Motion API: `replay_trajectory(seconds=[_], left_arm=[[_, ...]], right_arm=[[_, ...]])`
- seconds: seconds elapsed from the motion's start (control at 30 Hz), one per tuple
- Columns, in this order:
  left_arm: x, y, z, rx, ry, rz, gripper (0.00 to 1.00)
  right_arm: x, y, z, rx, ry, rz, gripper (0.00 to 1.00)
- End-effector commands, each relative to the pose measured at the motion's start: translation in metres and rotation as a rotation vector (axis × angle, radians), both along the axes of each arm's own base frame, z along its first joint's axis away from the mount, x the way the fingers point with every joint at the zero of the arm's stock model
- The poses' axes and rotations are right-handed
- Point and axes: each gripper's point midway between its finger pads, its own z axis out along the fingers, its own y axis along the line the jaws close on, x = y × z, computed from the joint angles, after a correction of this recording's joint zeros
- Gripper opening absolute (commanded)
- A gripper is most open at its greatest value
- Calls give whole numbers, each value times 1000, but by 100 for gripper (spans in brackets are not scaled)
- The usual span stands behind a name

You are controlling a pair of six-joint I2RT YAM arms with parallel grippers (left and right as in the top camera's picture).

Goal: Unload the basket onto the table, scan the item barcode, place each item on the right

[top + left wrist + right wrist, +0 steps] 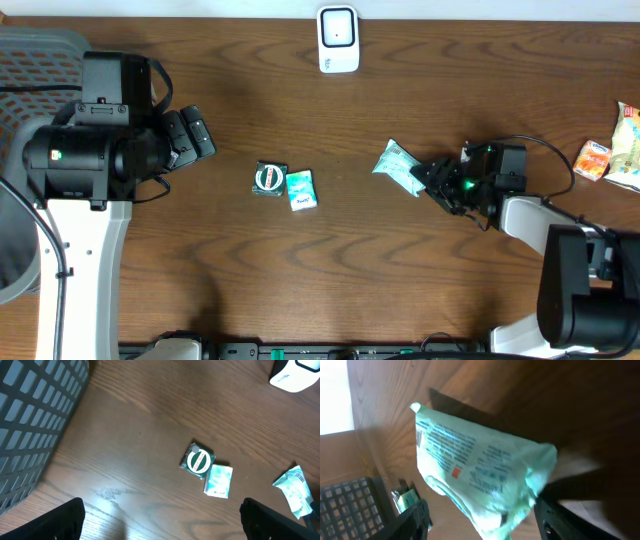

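My table [107,494] has a shiny white glare spot. Up close, the green packet [480,475] looks blurry.

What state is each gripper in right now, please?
Left gripper: open, empty.
Right gripper: jaws around the green packet; grip cannot be told.

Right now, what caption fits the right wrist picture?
A pale green packet framed by the right claw, wooden table behind.

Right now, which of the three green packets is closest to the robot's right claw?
The pale mint pouch, right at the right gripper. The dark round-logo packet and teal packet lie together mid-table, farther away.
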Motion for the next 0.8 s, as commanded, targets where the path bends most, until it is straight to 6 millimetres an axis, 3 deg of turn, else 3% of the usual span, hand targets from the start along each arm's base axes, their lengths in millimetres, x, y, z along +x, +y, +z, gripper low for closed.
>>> replay_trajectory(seconds=[0.0,0.13,0.33,0.4,0.5,0.67,0.77], left_arm=[[-1,3,2,5,-4,20,98],[-1,3,2,5,-4,19,98],[-1,3,2,5,-4,19,98],[-1,3,2,5,-4,20,98],[-1,3,2,5,-4,19,98],[-1,3,2,5,-4,20,98],[-1,3,2,5,-4,19,98]], right_arm=[[-21,-10,-48,-79,146,-53,65],[-21,-9,-57,-63,168,-65,62],[-17,-14,-58,-93,147,-76,44],[-15,-15,-57,-95,136,-77,45],[-13,-17,-58,-111,132,-85,59],[-12,-17,-61,-156,127,-87,60],[-11,-13,-61,-177,113,-79,55]])
